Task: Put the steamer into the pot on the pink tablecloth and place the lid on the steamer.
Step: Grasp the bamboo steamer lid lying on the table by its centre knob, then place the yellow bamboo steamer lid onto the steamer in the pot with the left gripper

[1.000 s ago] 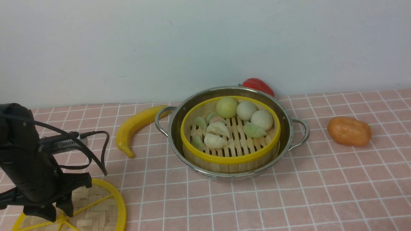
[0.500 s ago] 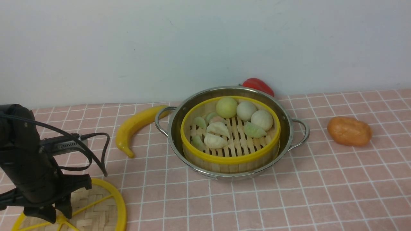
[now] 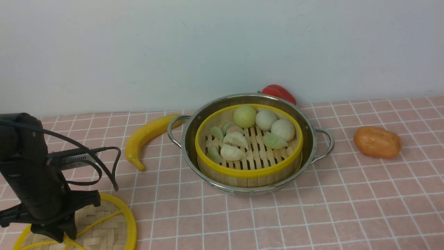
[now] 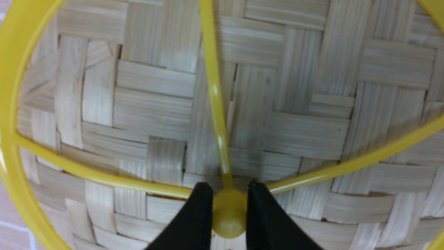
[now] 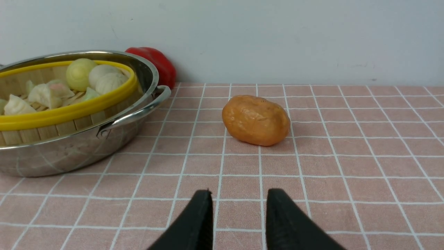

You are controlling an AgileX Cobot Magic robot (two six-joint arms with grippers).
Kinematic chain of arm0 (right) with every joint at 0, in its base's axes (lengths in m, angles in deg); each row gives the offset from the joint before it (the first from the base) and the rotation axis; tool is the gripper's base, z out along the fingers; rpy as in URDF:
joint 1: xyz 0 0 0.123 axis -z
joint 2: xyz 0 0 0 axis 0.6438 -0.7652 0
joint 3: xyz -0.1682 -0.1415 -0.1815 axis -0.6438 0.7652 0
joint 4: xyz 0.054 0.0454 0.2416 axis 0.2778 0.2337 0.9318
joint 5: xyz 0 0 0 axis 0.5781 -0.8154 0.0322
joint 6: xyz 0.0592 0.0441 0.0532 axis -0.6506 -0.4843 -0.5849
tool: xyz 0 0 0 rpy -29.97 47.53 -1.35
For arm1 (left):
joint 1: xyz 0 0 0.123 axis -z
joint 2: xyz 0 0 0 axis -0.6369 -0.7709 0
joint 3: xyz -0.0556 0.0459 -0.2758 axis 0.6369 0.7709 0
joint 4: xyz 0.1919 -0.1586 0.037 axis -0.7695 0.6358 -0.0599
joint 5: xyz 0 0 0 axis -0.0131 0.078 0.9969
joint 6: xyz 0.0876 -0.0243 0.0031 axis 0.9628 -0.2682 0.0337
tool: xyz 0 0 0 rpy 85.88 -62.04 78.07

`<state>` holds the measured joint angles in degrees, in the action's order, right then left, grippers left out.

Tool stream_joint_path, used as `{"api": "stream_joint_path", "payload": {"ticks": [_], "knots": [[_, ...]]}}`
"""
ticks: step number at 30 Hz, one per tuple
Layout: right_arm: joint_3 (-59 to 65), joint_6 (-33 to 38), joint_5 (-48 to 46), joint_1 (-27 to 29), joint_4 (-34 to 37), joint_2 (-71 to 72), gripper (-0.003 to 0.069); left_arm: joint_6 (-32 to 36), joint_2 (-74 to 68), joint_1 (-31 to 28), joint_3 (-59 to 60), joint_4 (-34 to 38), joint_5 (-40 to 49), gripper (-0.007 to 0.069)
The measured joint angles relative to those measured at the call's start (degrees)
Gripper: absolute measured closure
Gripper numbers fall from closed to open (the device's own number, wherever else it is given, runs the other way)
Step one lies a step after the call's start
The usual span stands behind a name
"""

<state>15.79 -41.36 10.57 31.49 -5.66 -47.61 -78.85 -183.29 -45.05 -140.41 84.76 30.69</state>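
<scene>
Lid [image 3: 104, 229] lies flat on the pink tablecloth [image 3: 312, 215] directly under the left gripper [image 4: 229, 184], a wide woven disc that should be light and stiff, though its thin yellow spokes [image 4: 213, 97] may flex, so the small hub [image 4: 229, 215] pinched between the fingers [image 4: 194, 222] looks the soundest hold. Well off to that gripper's right the pot [image 3: 187, 142] already holds the steamer [image 3: 248, 172], with buns [image 3: 265, 119] and dumplings [image 3: 231, 152] inside, while the right gripper [image 5: 239, 191] hangs slightly parted, holding nothing

yellow banana [image 3: 147, 137], red pepper [image 3: 279, 92], orange potato [image 3: 377, 142]
</scene>
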Motion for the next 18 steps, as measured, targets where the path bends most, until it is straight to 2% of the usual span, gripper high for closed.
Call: {"api": "stream_joint_path", "payload": {"ticks": [9, 18], "knots": [[0.0, 0.0, 0.0, 0.0, 0.0, 0.0, 0.0416, 4.2, 2.4, 0.0, -3.3, 0.2, 2.7, 0.0511], [0.0, -0.1, 0.0, 0.0, 0.0, 0.0, 0.0416, 11.4, 8.1, 0.0, -12.8, 0.6, 9.9, 0.0511]]}}
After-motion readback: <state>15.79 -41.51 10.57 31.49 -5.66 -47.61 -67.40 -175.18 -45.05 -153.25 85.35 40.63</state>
